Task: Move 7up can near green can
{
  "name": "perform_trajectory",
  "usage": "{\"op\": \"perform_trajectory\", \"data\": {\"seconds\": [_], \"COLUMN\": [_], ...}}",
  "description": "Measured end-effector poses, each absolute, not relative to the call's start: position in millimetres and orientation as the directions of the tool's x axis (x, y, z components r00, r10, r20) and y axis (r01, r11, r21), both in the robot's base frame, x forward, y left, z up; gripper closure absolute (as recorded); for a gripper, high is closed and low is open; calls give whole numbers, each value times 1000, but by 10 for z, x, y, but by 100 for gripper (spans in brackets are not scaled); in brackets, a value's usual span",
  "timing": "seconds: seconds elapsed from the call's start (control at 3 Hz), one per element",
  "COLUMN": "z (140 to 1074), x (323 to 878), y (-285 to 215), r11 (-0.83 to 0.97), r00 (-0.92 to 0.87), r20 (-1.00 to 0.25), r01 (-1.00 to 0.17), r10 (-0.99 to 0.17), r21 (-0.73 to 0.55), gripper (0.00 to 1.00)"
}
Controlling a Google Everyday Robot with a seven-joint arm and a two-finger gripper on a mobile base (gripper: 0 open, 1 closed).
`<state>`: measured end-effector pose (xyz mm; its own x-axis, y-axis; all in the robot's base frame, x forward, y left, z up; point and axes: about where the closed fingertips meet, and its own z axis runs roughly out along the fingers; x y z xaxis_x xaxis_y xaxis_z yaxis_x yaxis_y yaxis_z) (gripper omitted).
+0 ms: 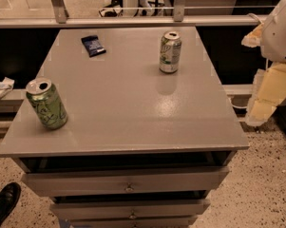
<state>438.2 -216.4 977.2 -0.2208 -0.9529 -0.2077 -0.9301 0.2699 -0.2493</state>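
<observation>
Cans stand well apart on the grey cabinet top [133, 122] in front of you. The 7up can [170, 52], silver-white with green lettering, is upright towards the far right corner of the top. Its opened silver lid faces up, and a faint reflection of it shows on the surface just in front. The green can [46, 104] stands near the left edge, closer to the front, and its lid is opened too. Most of the top's width lies between them, so the two are neither touching nor near each other. A dark blue snack packet [93, 45] lies flat near the far edge, left of the 7up can and apart from it.

Your gripper [268, 96] is off to the right of the cabinet, beyond its right edge and below the white arm housing [282, 30] in the upper right corner. It is well apart from both cans. The pale yellow parts there are probably the gripper itself, partly cut off at the edge, and you cannot tell whether it is open or closed.

Below the top, drawer fronts [128, 180] with small knobs face you. A black shoe [4, 203] shows on the speckled floor [261, 194] at the lower left. A crumpled white wrapper [0, 88] rests on a ledge left of the cabinet.
</observation>
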Motion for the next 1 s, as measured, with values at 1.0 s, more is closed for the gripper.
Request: {"op": "perform_trajectory", "data": {"seconds": [1.0], "z": [9723], "x": [4483], "y": [-2163], "r11": [265], "r00": [-190], "r20": [-267], "r01": [-922], "r10": [-945], "r21": [-282], "gripper": [0]}}
